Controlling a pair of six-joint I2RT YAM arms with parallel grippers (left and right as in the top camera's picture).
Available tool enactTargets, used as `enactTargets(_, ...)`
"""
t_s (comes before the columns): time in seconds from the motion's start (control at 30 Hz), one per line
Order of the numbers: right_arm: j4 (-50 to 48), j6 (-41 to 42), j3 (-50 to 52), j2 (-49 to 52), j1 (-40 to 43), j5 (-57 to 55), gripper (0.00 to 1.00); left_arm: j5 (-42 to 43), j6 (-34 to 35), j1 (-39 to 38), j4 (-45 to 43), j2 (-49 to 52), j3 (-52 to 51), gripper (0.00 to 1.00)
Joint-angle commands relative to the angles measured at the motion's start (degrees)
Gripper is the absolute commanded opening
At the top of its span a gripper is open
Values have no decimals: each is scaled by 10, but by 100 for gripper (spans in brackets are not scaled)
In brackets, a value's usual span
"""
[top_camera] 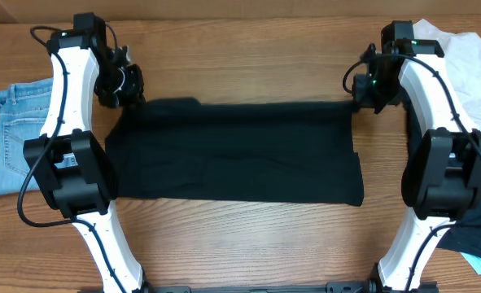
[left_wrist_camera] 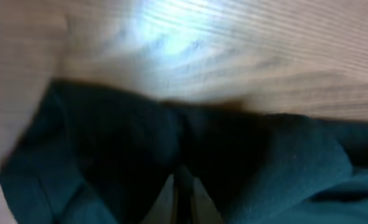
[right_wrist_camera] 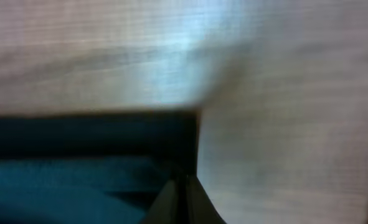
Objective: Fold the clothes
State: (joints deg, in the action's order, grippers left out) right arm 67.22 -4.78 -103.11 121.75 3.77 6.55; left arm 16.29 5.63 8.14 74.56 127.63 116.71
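Overhead view: a plain, soft black top (top_camera: 232,155) is spread, its far edge held up by both grippers, across the middle of the brown wooden table (top_camera: 240,57), wide from left to right, with no fold in it that I can see. Folding looks barely begun: this garment is laid out and gripped, and every fold is left to make. Three other garments wait at the sides: light-blue denim jeans (top_camera: 16,122) at the left edge, a crumpled off-white shirt (top_camera: 468,49) at the far right, and a dark garment (top_camera: 478,238) at the near right, partly under the arm. The left gripper (top_camera: 130,96) sits at the top's far-left corner and the right gripper (top_camera: 364,99) at its far-right corner; the far edge runs straight between them.

Left wrist view: blurred. The left gripper (left_wrist_camera: 182,186) has its fingers (left_wrist_camera: 164,200) pressed together, and the black top (left_wrist_camera: 109,143) bunches right around their tips, so I judge them clamped on the cloth. A sleeve-like flap trails to the left; bare table (left_wrist_camera: 202,50) lies beyond.

Right wrist view: also blurred. The right gripper (right_wrist_camera: 182,193) has its fingers (right_wrist_camera: 165,206) together at the very corner of the black top (right_wrist_camera: 78,168), which stretches away to the left; they appear to pinch that corner. Bare table (right_wrist_camera: 283,124) lies to the right and beyond
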Motion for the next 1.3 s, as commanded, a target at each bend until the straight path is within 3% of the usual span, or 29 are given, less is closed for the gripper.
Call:
enactTargets(0.0,42,5,-12,-37,6,-10,4,-2,-14,5,40,-26,2,4)
enactTargets(0.2,95,5,-12,-37,6,-10,4,-2,-25,-2,100,-26,2,4)
enactTargets(0.57,199,20,-12,-37,6,-10,4,-87,-24,-4,189,-26,0,4)
enactTargets(0.87,252,27,-11,-37,6,-31,4,-106,-24,-4,197,-26,-25,4)
enactTargets(1.27,250,40,31,-37,6,-42,6,-103,-24,-8,170,-26,-118,4)
